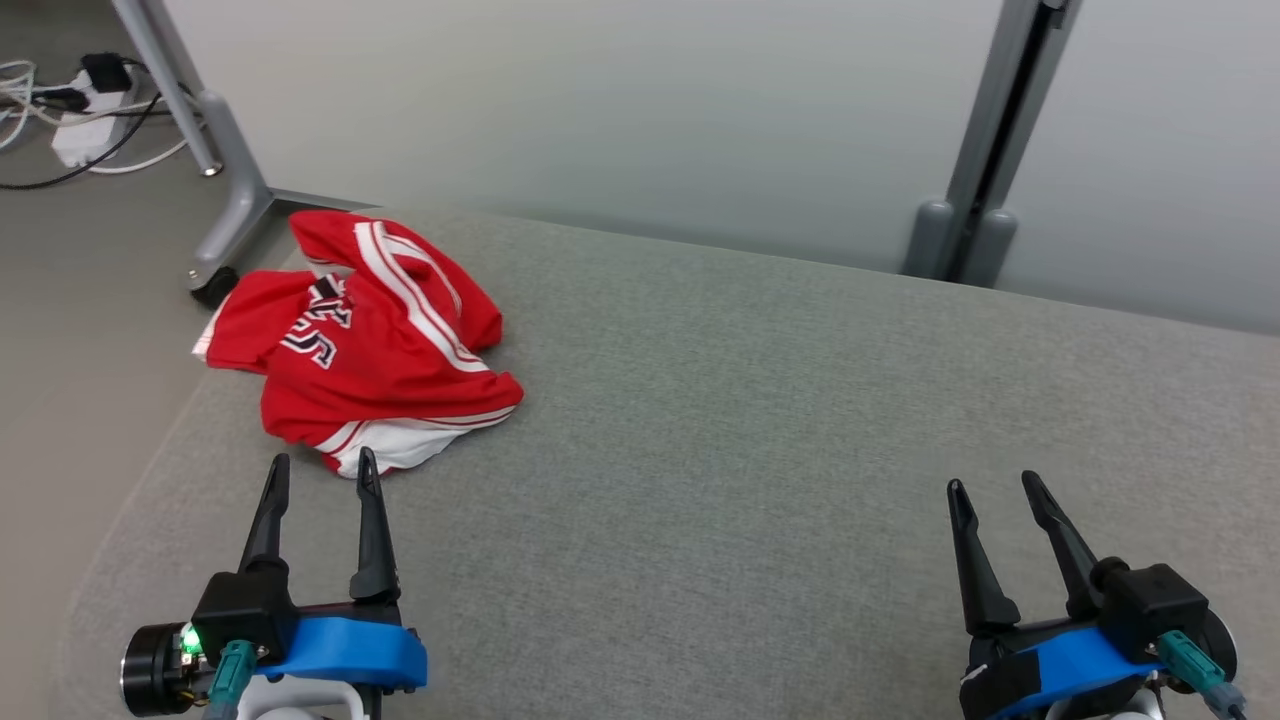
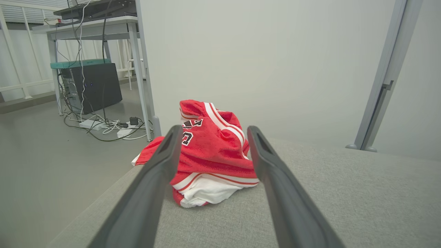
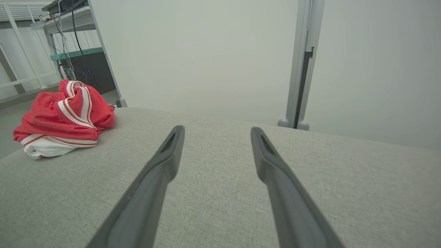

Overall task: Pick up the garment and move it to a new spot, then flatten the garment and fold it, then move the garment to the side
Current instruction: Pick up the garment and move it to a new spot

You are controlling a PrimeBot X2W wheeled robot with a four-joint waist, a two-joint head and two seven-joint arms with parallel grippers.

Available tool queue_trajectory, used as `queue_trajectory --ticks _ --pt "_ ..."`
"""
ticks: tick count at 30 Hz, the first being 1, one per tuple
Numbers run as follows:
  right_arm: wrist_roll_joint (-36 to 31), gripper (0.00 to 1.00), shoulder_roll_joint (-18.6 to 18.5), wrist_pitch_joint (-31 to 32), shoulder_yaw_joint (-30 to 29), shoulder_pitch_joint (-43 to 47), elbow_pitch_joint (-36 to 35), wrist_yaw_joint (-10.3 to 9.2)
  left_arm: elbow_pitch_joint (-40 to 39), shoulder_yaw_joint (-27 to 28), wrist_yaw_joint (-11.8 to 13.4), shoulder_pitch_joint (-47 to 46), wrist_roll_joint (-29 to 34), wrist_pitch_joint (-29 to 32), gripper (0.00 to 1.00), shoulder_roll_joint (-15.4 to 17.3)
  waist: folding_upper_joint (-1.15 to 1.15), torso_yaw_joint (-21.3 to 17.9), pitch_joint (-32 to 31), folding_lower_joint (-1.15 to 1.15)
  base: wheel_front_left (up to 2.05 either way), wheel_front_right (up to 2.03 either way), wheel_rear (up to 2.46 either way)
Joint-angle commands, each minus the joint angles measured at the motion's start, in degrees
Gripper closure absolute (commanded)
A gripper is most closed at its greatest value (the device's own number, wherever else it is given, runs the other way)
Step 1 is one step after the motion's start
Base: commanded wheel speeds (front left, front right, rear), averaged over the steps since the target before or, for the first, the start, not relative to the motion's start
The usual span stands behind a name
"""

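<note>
Woven grey cushion (image 1: 760,450) bears a crumpled red mesh garment (image 1: 372,352); left and right jaws apart.

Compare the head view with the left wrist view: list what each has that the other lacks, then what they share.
Head view, not left wrist: the right gripper, open. Left wrist, not head: a black computer tower under a desk. Both: the crumpled red garment on the grey cushion, the open left gripper pointing at it, and a white power strip.
</note>
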Motion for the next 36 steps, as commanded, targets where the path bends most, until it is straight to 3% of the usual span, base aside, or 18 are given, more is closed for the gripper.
queue_trajectory --ticks 1,13,20,28,36 --pt "-0.3 0.00 -0.3 -0.2 -0.1 0.0 0.0 0.13 0.0 0.2 0.1 -0.2 0.1 -0.2 0.00 0.3 0.00 2.2 0.9 0.00 0.00 0.00 0.00" --pt "-1.5 0.00 -0.3 -0.2 -0.8 -1.0 -0.1 0.13 -0.7 1.1 0.3 0.1 -0.7 -0.2 0.00 0.1 0.00 10.0 2.1 0.00 0.00 0.00 0.00" --pt "-1.7 0.00 -0.3 -0.2 -0.6 -1.2 0.2 0.13 -0.7 1.6 0.1 0.4 -0.9 -0.2 0.00 0.2 0.00 12.7 2.2 0.00 0.00 0.00 0.00" --pt "-2.0 0.00 -0.3 -0.1 -0.3 -1.5 0.3 0.13 -1.1 2.3 0.0 0.0 -0.9 -0.2 0.00 0.3 0.00 12.7 2.8 0.00 0.00 0.00 0.00" --pt "-3.5 0.00 -0.3 0.8 -0.6 -2.9 -1.3 0.13 -1.3 3.7 -1.3 -6.5 -1.8 -0.2 0.00 1.2 0.00 9.4 5.7 0.00 0.00 0.00 0.00"
